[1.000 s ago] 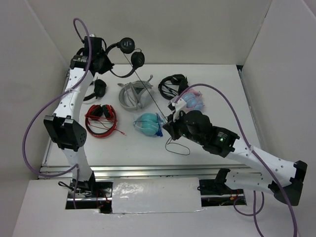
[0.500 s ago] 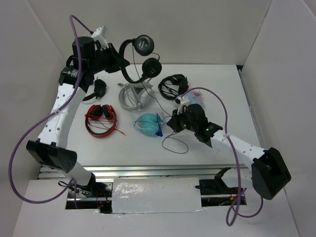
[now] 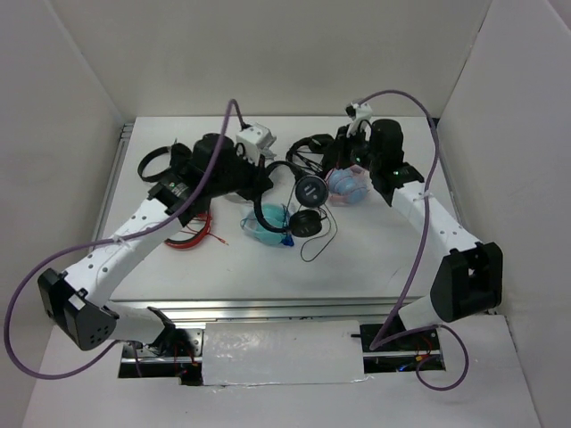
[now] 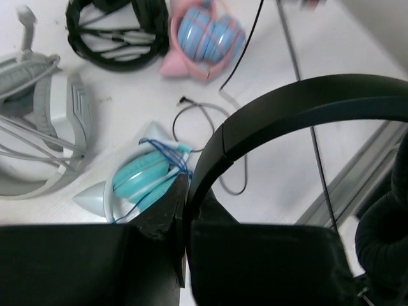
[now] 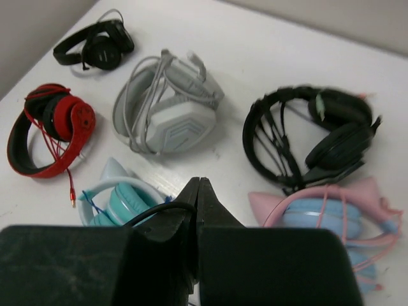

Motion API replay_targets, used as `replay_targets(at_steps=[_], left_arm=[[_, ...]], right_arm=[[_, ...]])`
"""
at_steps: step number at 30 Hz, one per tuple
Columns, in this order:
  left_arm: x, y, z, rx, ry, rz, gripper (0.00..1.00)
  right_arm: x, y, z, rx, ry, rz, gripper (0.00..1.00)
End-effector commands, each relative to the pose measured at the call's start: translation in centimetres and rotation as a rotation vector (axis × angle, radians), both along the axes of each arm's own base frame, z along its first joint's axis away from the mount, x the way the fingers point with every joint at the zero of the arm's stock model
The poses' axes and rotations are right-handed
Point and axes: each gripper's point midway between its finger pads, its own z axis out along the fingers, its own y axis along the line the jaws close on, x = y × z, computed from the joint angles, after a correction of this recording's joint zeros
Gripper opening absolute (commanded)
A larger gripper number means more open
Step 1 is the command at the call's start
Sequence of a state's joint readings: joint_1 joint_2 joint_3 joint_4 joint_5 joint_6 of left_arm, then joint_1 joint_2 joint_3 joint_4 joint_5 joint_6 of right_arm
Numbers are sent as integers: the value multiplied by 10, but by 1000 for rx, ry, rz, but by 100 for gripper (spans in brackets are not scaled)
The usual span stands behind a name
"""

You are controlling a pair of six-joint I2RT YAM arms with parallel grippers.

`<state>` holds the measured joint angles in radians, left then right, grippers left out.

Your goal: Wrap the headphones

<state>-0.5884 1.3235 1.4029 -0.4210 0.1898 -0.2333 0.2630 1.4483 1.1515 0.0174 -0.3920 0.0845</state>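
The headphones point(image 3: 310, 190) are held over the middle of the surface point(image 3: 375, 259), their headband pinched tight in the left claw point(image 4: 185, 213) — that arm stretches high across. The right claw point(image 5: 197, 191), reaching far over the pink pair point(image 3: 348, 187), is closed on the cable point(image 5: 158, 209) (one earcup is cropped at the wrist view's edge).

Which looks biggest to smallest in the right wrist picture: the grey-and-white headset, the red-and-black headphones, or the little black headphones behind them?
1. grey-and-white headset
2. red-and-black headphones
3. little black headphones, but they lie farthest from the camera, so their real size is unsure.
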Motion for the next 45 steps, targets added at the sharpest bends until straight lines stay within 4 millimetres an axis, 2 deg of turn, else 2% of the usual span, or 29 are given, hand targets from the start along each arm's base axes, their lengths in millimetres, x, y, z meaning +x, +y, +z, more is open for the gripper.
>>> replay_targets(at_steps=[1, 2, 3, 5, 9, 10, 11, 12, 14, 15, 17, 18, 20, 21, 23, 24, 26, 27, 28, 32, 33, 35, 36, 37, 39, 40, 41, 45], left_arm=[[3, -13, -7, 113, -116, -11, 0], [0, -22, -17, 150, -119, -18, 0], [1, -22, -26, 191, -121, 2, 0], [11, -16, -43, 287, -132, 87, 0], [27, -5, -63, 376, -85, 187, 0], [34, -5, -66, 389, -73, 219, 0], [40, 5, -70, 411, -55, 278, 0], [47, 9, -64, 406, -58, 320, 0], [55, 18, -73, 436, -19, 384, 0], [62, 24, -68, 436, -30, 434, 0], [66, 29, -74, 465, -11, 488, 0], [71, 36, -65, 469, -28, 552, 0], [76, 40, -69, 480, -12, 611, 0], [80, 45, -63, 475, -25, 656, 0], [85, 48, -65, 460, -8, 707, 0], [88, 50, -58, 437, -10, 732, 0], [96, 55, -56, 399, 7, 782, 0], [101, 56, -49, 366, 6, 792, 0], [105, 61, -45, 340, 15, 810, 0], [119, 58, -23, 219, 10, 805, 0], [120, 58, -17, 192, 2, 799, 0], [122, 49, -9, 136, 6, 751, 0], [120, 49, 0, 101, 0, 742, 0], [119, 44, 2, 72, 2, 709, 0], [116, 45, 18, 15, -17, 689, 0], [114, 41, 19, -1, -11, 654, 0], [110, 44, 30, -23, -25, 649, 0], [105, 49, 59, -53, -76, 637, 0]], right_arm=[[5, -5, 43, -78, -108, 28, 0], [6, -8, 55, -97, -125, 22, 0], [6, -10, 62, -105, -135, 17, 0], [1, -14, 80, -137, -159, 17, 0], [-14, -14, 100, -181, -155, 11, 1], [-17, -12, 101, -190, -148, 7, 1], [-25, -11, 99, -219, -118, -13, 2], [-28, -12, 100, -231, -104, -29, 2], [-43, -6, 93, -253, -41, -38, 2], [-44, -8, 91, -268, -25, -63, 2], [-57, 0, 86, -284, 27, -47, 3], [-57, -1, 88, -291, 32, -72, 3], [-69, 10, 91, -263, 69, -63, 3], [-75, 17, 93, -245, 77, -37, 4], [-92, 32, 90, -195, 118, 23, 6], [-107, 49, 88, -169, 133, 103, 6], [-125, 60, 77, -144, 152, 168, 8], [-135, 70, 73, -122, 165, 201, 9], [-143, 74, 65, -105, 172, 229, 9], [-163, 89, 44, -42, 194, 298, 15], [-167, 91, 30, -44, 218, 316, 17], [-169, 100, 28, -22, 197, 344, 22], [-170, 101, 16, -29, 207, 341, 24], [-164, 104, 18, -17, 163, 322, 29], [-156, 106, 11, -9, 118, 278, 35], [-146, 99, 7, -22, 96, 202, 36], [-143, 96, 5, -30, 76, 173, 39], [-152, 86, 8, 0, -63, 127, 54]])
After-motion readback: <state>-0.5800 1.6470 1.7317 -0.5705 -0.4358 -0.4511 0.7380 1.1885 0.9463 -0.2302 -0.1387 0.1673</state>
